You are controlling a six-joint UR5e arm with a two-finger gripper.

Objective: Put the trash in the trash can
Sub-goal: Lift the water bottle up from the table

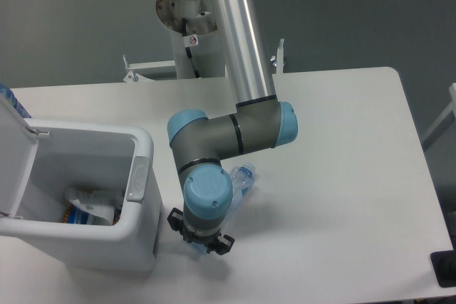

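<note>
While the wad (92, 204) lies in the trash can (139, 229), the gripper (199, 235) at six o'clock seemingly clamps the bottle (241, 179).

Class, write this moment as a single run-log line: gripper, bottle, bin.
gripper: over bottle's lower end, jaws visible | bottle: on table beside bin, mostly under wrist | bin: lid open, white wad inside

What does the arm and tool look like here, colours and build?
The arm has a polished silver tube link, dark grey joint housings and light blue round end caps. The tool is black, small and blocky, mostly hidden under the wrist. A black cable runs down the white base column.
</note>
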